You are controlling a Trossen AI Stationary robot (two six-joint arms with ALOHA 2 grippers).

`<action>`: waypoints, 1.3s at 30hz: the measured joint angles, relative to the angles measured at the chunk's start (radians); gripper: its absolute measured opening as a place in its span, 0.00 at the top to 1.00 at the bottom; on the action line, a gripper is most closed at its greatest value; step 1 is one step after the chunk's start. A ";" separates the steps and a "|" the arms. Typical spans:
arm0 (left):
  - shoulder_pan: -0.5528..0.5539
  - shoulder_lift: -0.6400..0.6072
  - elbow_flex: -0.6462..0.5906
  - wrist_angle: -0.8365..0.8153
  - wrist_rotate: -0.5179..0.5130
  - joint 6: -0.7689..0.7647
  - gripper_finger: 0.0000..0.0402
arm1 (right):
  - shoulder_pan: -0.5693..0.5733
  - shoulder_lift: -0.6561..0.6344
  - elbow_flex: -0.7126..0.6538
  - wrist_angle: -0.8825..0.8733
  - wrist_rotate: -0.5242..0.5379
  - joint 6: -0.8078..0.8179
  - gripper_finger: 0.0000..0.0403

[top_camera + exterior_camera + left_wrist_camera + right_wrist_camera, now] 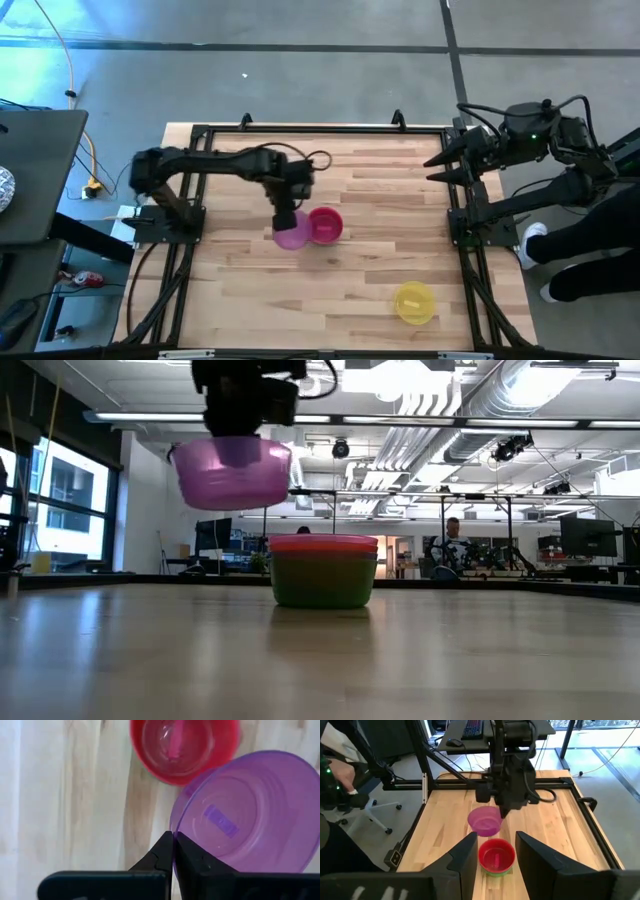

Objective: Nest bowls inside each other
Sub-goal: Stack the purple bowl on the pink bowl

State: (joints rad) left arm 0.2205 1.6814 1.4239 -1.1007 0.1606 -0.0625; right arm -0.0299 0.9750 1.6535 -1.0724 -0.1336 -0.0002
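No brand or legible writing shows; the purple bowl (250, 815) carries only a small raised rectangular mark on its inside base, too blurred to read.

The left gripper (173, 851) pinches the rim of that purple bowl between its closed fingers and holds it in the air above the desk (240, 290), empty and roughly level, just beside a stack of nested bowls and higher than it, as the low view shows.

The stack (323, 570) stands on the desk near its middle. Its top bowl is red (182, 747), a green bowl (322, 582) sits at the bottom, and a thin pink rim shows between them; how many bowls lie inside in all cannot be told.

One yellow bowl (414, 302) stands alone near the desk's front right, well apart from the stack, with nothing seen in it.

The right gripper (494, 851) waits at the desk's right edge, its fingers partly open and empty.
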 joint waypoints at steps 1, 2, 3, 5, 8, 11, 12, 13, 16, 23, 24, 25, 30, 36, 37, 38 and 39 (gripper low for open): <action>0.004 0.032 0.038 -0.019 -0.001 0.011 1.00 | 0.000 0.000 0.000 -0.003 0.000 0.000 0.69; 0.005 0.062 0.075 -0.021 0.000 0.023 1.00 | 0.000 0.000 0.000 -0.007 0.000 0.001 0.69; 0.005 0.092 0.113 -0.037 0.000 0.037 1.00 | 0.000 0.000 0.000 -0.011 0.000 0.003 0.69; 0.005 0.151 0.187 -0.092 -0.001 0.068 1.00 | 0.000 0.000 0.000 -0.018 -0.004 0.012 0.69; 0.006 0.234 0.293 -0.135 -0.009 0.114 1.00 | 0.000 0.000 0.000 -0.034 -0.019 0.026 0.69; 0.013 0.300 0.385 -0.156 -0.015 0.141 1.00 | 0.000 0.000 0.000 -0.049 -0.029 0.026 0.69; 0.016 0.320 0.413 -0.160 -0.014 0.149 1.00 | 0.000 0.000 0.000 -0.050 -0.029 0.026 0.69; 0.018 0.337 0.437 -0.167 -0.015 0.154 1.00 | 0.000 0.000 0.000 -0.051 -0.029 0.026 0.69; 0.031 0.385 0.502 -0.176 -0.015 0.175 1.00 | 0.000 0.000 0.000 -0.053 -0.029 0.026 0.69; 0.057 0.465 0.569 -0.196 -0.003 0.198 1.00 | 0.000 0.000 0.000 -0.054 -0.034 0.019 0.69; 0.058 0.472 0.570 -0.192 0.002 0.198 1.00 | 0.000 0.000 0.000 -0.054 -0.034 0.019 0.69; 0.060 0.478 0.570 -0.188 0.010 0.198 1.00 | 0.000 0.000 0.000 -0.053 -0.034 0.019 0.69; 0.063 0.497 0.570 -0.181 0.031 0.208 1.00 | 0.000 0.000 0.000 -0.053 -0.034 0.019 0.69; 0.062 0.519 0.570 -0.172 0.030 0.213 1.00 | 0.000 0.000 0.000 -0.053 -0.034 0.000 0.69; 0.062 0.521 0.570 -0.172 0.030 0.215 1.00 | 0.000 0.000 0.000 -0.053 -0.034 0.000 0.69; 0.062 0.526 0.570 -0.162 0.031 0.215 1.00 | 0.000 0.000 0.000 -0.053 -0.034 0.000 0.69; 0.062 0.530 0.570 -0.145 0.033 0.214 1.00 | 0.000 0.000 0.000 -0.053 -0.034 0.000 0.69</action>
State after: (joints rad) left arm 0.2829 2.2115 1.9942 -1.2456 0.1931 0.1515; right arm -0.0299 0.9745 1.6535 -1.1259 -0.1673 -0.0002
